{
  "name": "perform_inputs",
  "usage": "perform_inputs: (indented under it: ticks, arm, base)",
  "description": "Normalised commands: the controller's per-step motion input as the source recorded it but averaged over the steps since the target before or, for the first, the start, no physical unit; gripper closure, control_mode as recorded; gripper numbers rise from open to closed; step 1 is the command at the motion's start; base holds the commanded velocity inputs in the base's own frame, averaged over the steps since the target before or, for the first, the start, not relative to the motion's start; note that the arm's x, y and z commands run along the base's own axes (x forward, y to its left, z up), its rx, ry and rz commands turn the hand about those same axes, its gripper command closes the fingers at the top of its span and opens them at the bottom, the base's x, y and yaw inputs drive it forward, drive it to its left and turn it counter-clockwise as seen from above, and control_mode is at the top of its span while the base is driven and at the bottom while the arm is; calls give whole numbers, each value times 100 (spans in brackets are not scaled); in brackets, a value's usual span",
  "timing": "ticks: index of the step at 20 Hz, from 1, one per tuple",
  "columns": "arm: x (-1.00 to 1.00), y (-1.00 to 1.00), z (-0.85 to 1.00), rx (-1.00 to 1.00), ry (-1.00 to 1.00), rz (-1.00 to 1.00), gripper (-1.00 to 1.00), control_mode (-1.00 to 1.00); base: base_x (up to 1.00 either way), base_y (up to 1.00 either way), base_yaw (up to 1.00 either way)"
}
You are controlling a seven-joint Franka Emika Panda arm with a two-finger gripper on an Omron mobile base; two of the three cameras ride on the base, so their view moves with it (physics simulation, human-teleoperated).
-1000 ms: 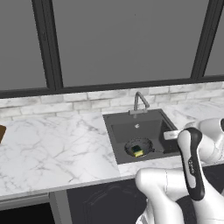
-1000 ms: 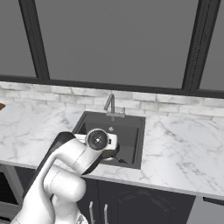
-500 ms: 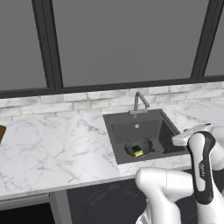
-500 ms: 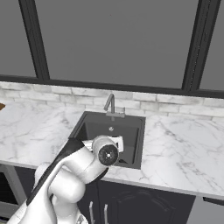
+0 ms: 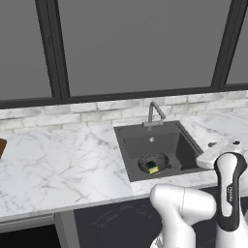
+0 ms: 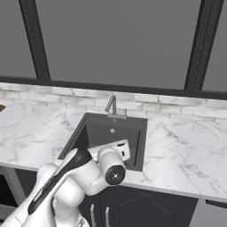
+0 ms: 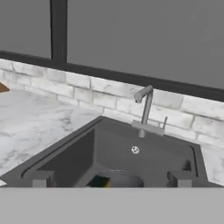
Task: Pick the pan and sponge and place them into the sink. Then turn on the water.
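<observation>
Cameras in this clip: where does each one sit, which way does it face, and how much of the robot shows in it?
Left base view: behind the arm on its left, looking forward and down at the sink, where the sponge lies in the pan; the white arm rises at lower right.
Right base view: behind on the right, facing the same sink; the arm rises at lower left.
Hand view: on the hand, facing the faucet; the open fingertips show at the bottom.
All three share the sink and faucet.
</observation>
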Motion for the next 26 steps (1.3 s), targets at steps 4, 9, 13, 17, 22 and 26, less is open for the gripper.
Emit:
perform_inputs:
  ticks: [4,9,13,17,22,26]
  arm:
    - [-24,-2,0,3,-16,-1,-100,-100]
    - [-8,-8,0,10,-12,-2,-100,-100]
    - [12,-6,-2,11,-11,-2,-100,-100]
    - [21,-3,-3,12,-10,-1,-100,-100]
    - [30,-8,-1,12,-3,0,-100,-100]
    - [34,-8,0,8,2,1,-100,-100]
  base:
    - [0,0,0]
    - [0,0,0]
    - [0,0,0]
    - [0,0,0]
    - [0,0,0]
    - [0,0,0]
